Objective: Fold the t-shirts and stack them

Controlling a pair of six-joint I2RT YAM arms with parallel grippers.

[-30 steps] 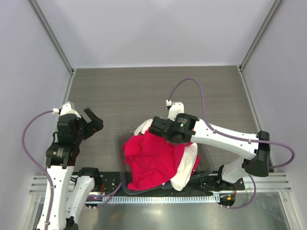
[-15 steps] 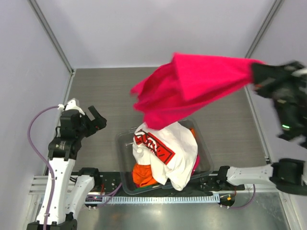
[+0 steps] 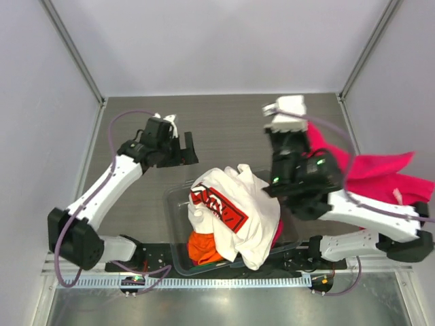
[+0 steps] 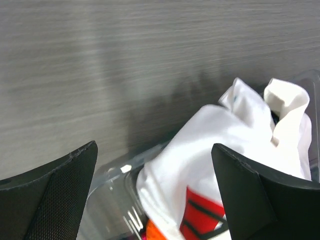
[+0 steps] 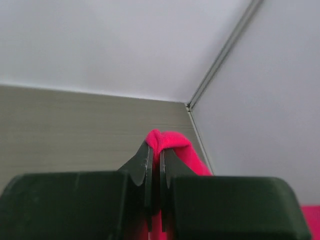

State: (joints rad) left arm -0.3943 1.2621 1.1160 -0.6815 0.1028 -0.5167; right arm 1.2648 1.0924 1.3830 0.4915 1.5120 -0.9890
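My right gripper (image 5: 159,150) is shut on a fold of the magenta-red t-shirt (image 5: 172,141), held high. In the top view this t-shirt (image 3: 370,175) hangs off to the right of the raised right arm. The white t-shirt with a red-and-black print (image 3: 234,207) lies heaped in the grey plastic bin (image 3: 174,204), with the orange t-shirt (image 3: 204,248) under it. My left gripper (image 3: 183,149) stands open just beyond the bin's far left corner. In the left wrist view the left gripper (image 4: 154,147) frames the white t-shirt (image 4: 200,150) and holds nothing.
The bin's clear rim (image 4: 112,172) lies right under the left fingers. Bare grey tabletop (image 3: 224,129) stretches beyond the bin to the back wall. Side walls close in on the left and right. The right arm's elbow (image 3: 408,241) sits low at the far right.
The right arm swung the magenta-red t-shirt up high and over to the right side. The left arm reached from the left edge to the bin's far left corner, still open.
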